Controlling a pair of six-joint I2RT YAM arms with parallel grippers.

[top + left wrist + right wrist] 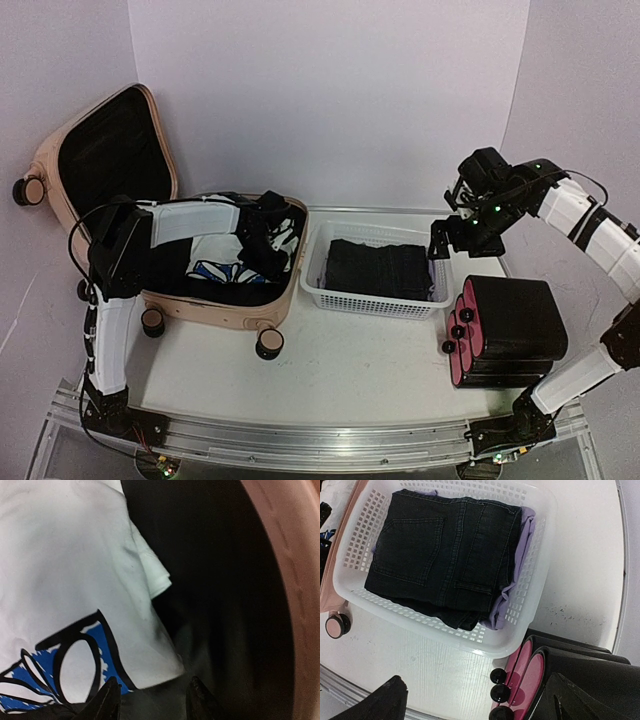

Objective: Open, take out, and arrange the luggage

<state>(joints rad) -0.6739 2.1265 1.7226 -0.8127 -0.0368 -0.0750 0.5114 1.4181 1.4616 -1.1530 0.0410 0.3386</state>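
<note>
Top external view: luggage [215,310] recorded open at the table's left, lid raised at the left, long axis left to right. Left gripper [262,248] located inside its right end, directly over a white printed shirt [75,580]; fingers [107,700] noted partly apart, grip on cloth not determinable. Right gripper [445,238] listed wide apart, empty, above the white basket [372,300], well apart from the luggage.

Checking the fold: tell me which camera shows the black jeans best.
Right wrist. It looks down on the folded black jeans, pockets and seams clear, over a lilac garment in the basket. Top external shows only a small dark stack; left wrist shows none of them, just a printed shirt in the luggage.
</note>
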